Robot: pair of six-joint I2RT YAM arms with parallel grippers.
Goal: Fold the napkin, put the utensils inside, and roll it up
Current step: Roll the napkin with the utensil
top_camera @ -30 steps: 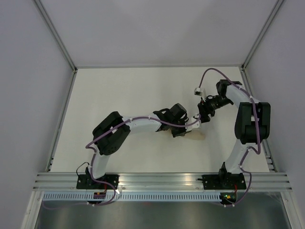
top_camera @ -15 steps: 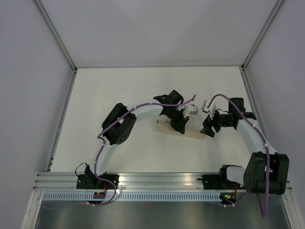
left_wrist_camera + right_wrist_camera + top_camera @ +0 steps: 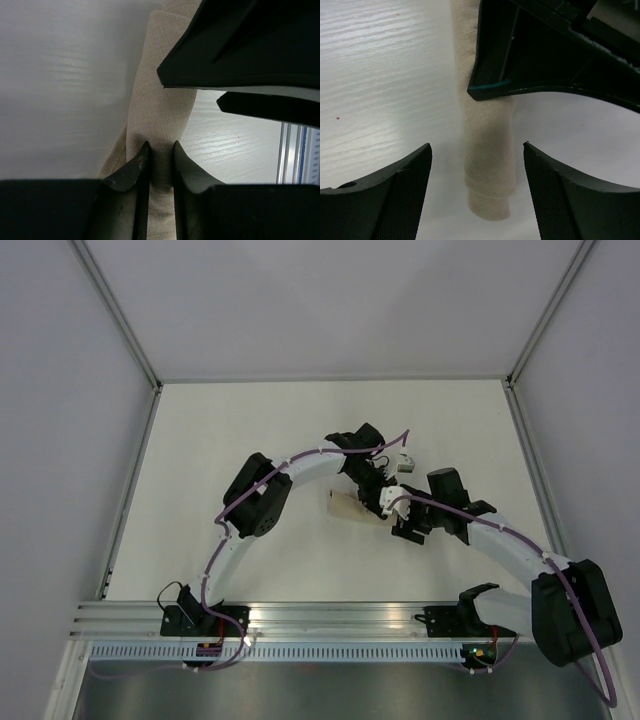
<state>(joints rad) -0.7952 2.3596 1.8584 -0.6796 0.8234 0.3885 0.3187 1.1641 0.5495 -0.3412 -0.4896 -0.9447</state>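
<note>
Currently: napkin [image 3: 344, 504], plain beige cloth, rolled into a narrow tube, lying at the middle of the white counter [image 3: 250, 430]. Left hand [image 3: 160, 152]: clamped on the roll, cloth pinched between both fingers. Right hand [image 3: 476, 149]: spread wide, one finger either side of the roll's right end, touching neither side.

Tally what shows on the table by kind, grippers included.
napkin, rolled: 1
grippers: 2, the left gripper pinching the cloth and the right gripper open
Total: 3
</note>
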